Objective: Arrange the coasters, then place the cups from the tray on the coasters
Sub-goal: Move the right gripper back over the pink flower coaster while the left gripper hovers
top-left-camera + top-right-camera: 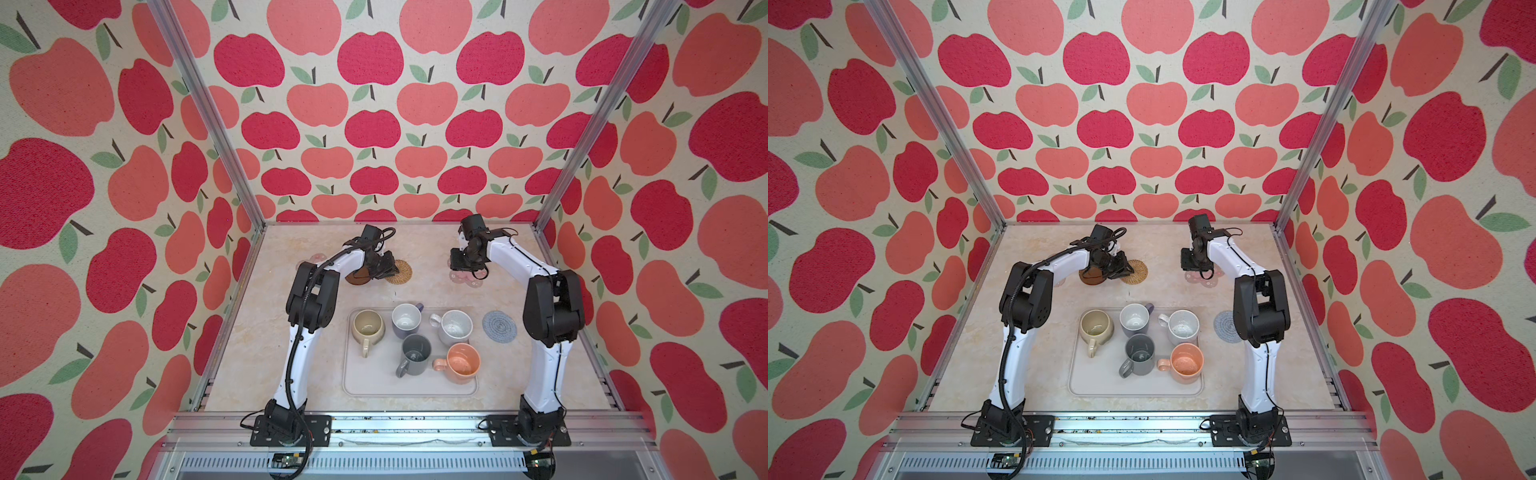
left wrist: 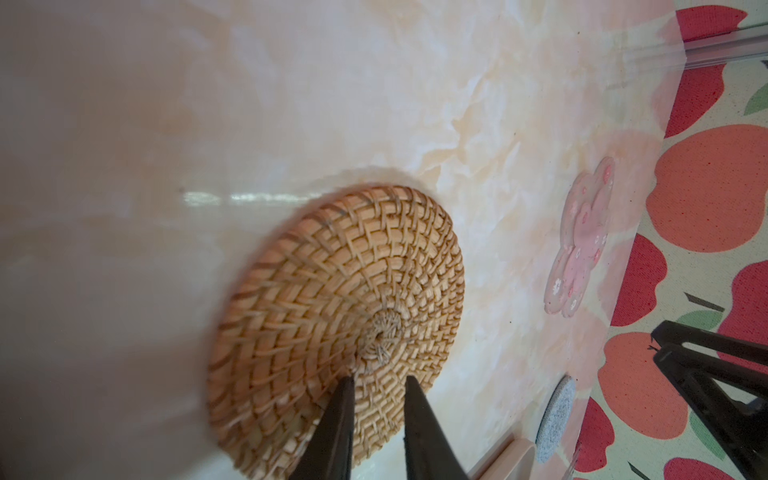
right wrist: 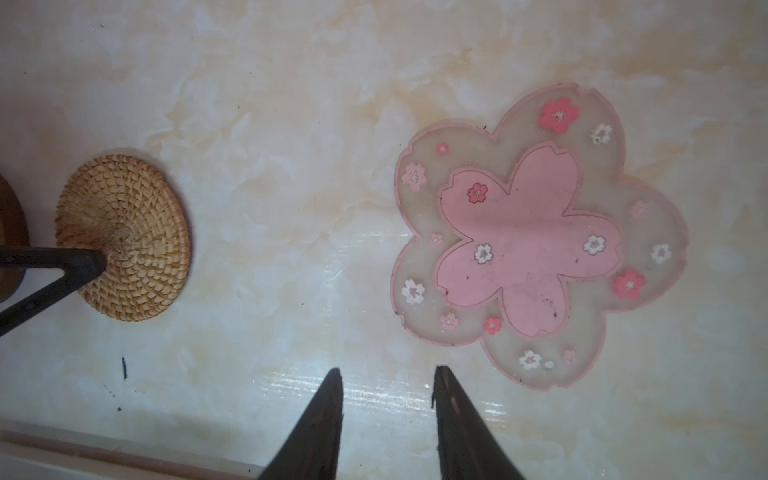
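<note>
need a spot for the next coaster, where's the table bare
Bare table lies between the rattan coaster and the pink flower coaster on the right, and in the band from those to the far rim of the tray. Crowded: around the brown disc by the left tool, and among the mugs on the tray.

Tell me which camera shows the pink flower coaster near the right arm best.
The right wrist view: the pink flower coaster lies whole, close and sharp, its printed blossoms clear. The left wrist view shows it small and slanted. In both top views the right arm hides most of it; only petal edges show.
</note>
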{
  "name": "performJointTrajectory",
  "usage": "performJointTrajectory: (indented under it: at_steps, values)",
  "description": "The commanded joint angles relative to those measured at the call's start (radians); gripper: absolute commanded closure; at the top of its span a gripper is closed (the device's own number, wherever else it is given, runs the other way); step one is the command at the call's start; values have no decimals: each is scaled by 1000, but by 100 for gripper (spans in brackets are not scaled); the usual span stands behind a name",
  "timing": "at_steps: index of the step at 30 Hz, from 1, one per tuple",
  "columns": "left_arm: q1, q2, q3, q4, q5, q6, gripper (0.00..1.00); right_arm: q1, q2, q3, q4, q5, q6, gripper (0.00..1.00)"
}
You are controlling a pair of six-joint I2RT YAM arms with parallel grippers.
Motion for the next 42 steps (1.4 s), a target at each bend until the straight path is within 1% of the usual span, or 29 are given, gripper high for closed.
performJointTrajectory:
  at_steps: [1, 8, 15, 19, 23, 27, 33, 42]
  values:
    - [12, 12, 8, -66, -49, -4, 76, 11, 43, 48, -43, 35, -30, 61]
    - [20, -16, -3, -85, -66, 4, 76, 19, 113, 130, -80, 104, -38, 61]
    - [26, -56, -13, -13, 8, 2, 74, 40, 205, 237, -136, 184, -38, 63]
    - [27, -99, -18, 30, 63, 0, 72, 56, 242, 272, -153, 197, -39, 63]
    - [29, -137, -20, 46, 95, 0, 71, 60, 257, 283, -155, 208, -35, 63]
    - [33, -181, -34, 48, 100, 4, 71, 59, 279, 305, -164, 225, -35, 65]
    - [49, -242, -81, 60, 98, 10, 71, 58, 328, 362, -200, 249, -23, 65]
    - [64, -276, -135, 78, 99, 5, 71, 60, 366, 397, -238, 274, -19, 65]
